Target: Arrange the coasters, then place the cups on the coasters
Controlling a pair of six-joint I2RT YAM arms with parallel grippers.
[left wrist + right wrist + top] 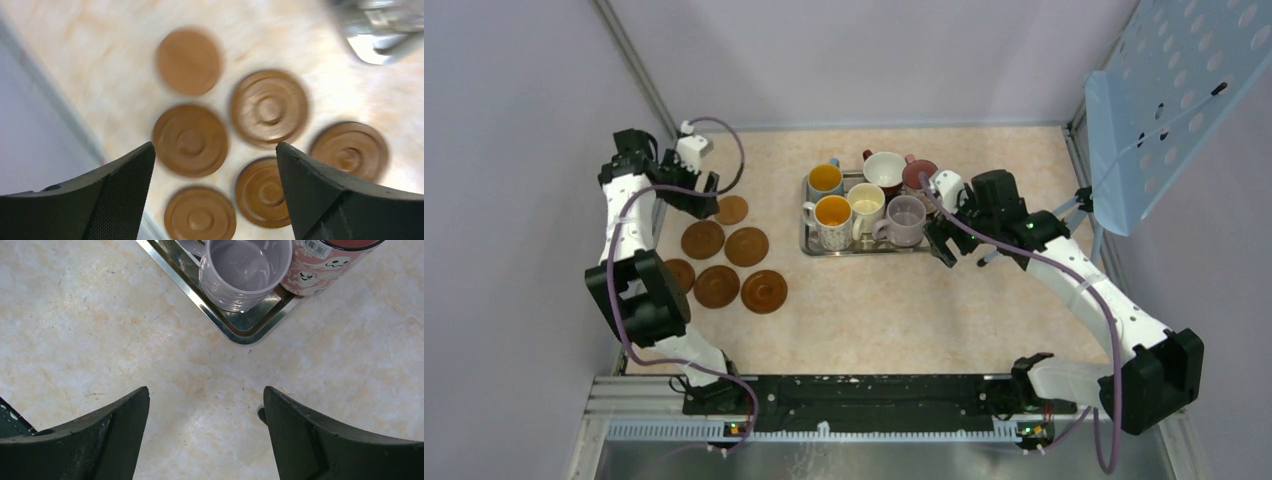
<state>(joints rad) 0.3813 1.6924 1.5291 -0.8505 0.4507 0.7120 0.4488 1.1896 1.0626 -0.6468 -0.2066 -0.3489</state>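
The table (904, 310) holds a tray (864, 252) at upper centre, keeping six cups (833, 213) together; six coasters (746, 246) lie clustered at left, ready for cups; left gripper (214, 149) hangs above them, jaws apart, empty; right gripper (206, 390), jaws apart and empty, faces the lilac cup (245, 270), probably its pick.

Soft even light; the coasters (269, 109) smeared by blur, other views sharp.

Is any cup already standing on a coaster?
No: all six cups stand inside the steel tray, while the coasters lie bare on the table to its left.
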